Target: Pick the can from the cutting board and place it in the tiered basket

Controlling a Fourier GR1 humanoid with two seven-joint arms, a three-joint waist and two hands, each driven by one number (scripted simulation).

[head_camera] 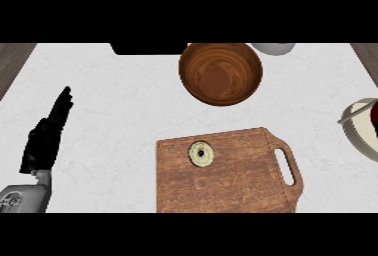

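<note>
The left hand (46, 134) shows at the view's left edge, rising from a grey forearm (22, 197) in the lower left corner. Its black fingers are straight and held together, pointing up and slightly rightward, and they hold nothing; it rests open above the pale surface (111, 110). The right hand does not show.

To the right of the hand, well apart from it, lies a wooden cutting board (229, 180) with a handle slot on its far right side. The can (201, 153) stands upright on the board's upper left part, seen from above as a small round top. Beyond the board, farther up and right of the hand, sits a round wooden bowl (220, 73). Farthest right, a pale round rim (358, 131) is cut off by the view's edge.
</note>
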